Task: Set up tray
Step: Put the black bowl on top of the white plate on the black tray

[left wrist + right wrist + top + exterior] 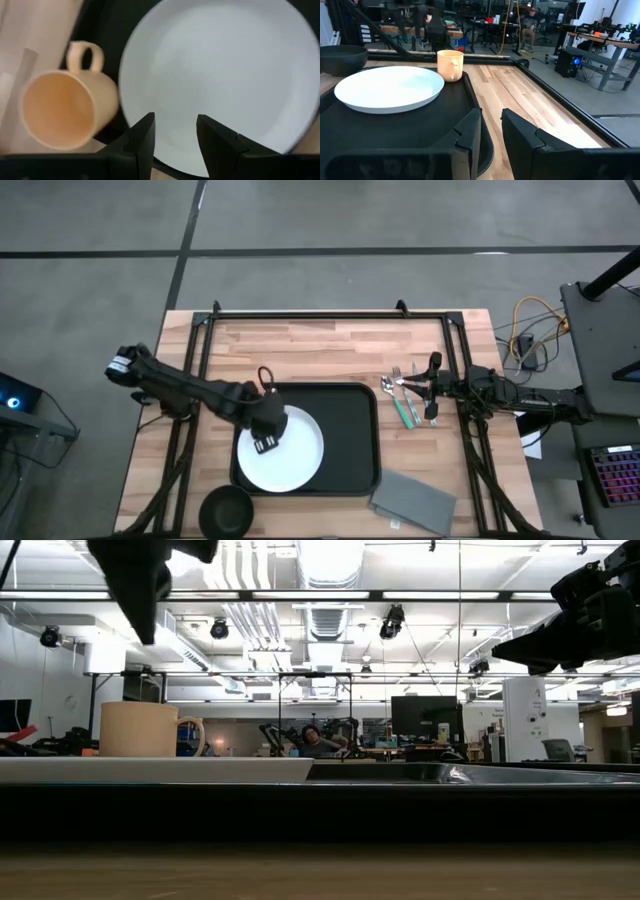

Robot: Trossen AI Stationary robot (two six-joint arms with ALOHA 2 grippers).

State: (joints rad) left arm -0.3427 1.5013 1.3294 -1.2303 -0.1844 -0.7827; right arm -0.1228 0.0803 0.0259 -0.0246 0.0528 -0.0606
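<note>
The black tray [352, 442] lies in the middle of the table. A white plate [290, 455] rests flat on its left half. A beige cup [450, 64] stands upright on the tray's far left corner, next to the plate; my left arm hides it in the high view. My left gripper [175, 135] hangs open above the plate's left part [268, 442], well clear of it, as the low view [140, 580] shows. My right gripper [430, 388] is open and holds nothing, just right of the tray over the cutlery [405, 405].
A fork and spoon with green handles lie on the wood right of the tray. A grey folded napkin [413, 502] sits at the near right, a black bowl [226, 513] at the near left. A black frame [330, 315] borders the table. The tray's right half is bare.
</note>
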